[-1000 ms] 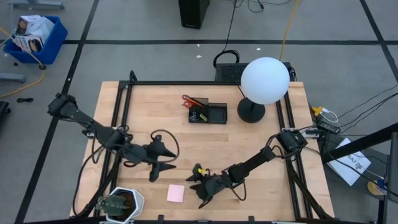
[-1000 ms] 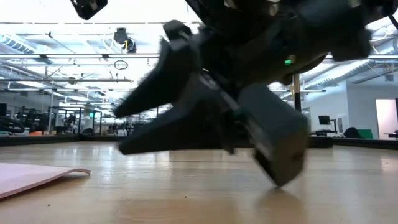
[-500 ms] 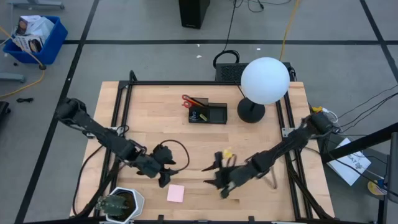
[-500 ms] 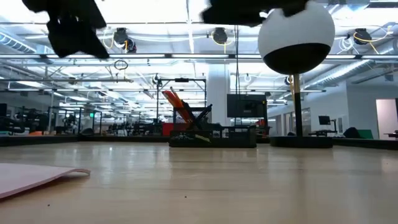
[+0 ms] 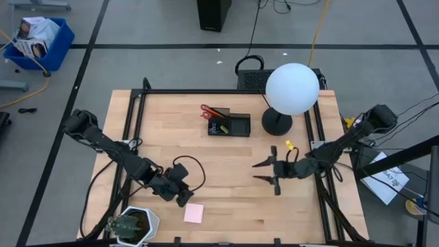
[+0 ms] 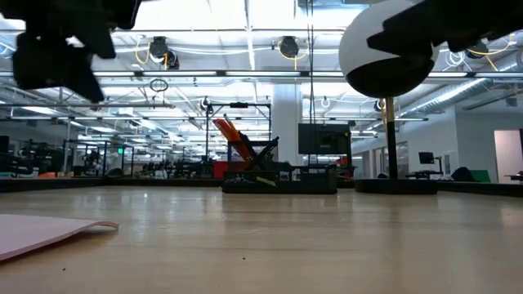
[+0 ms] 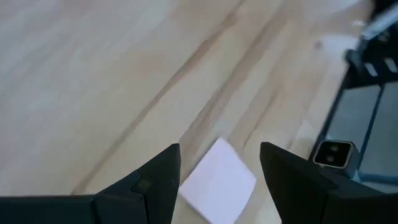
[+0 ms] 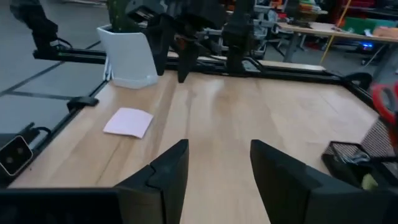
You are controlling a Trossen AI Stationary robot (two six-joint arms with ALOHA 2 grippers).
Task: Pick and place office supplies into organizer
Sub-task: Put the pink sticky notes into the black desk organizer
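Jaws of the left gripper [image 5: 184, 199] stand spread and empty near the tabletop's front edge, just beside the pink sticky-note pad [image 5: 193, 213], which lies flat there. We see the right gripper [image 5: 264, 171] over the tabletop's right half, fingers parted and holding nothing. Toward the back edge sits the black organizer [image 5: 230, 125], red-handled scissors [image 5: 208, 110] and orange pens standing in it; we can read no writing.

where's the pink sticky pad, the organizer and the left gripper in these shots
pink sticky pad [image 5: 193, 213], high view, middle of its top sheet
organizer [image 5: 239, 126], high view, floor of its right compartment
left gripper [image 7: 219, 163], left wrist view, midway between its open fingertips
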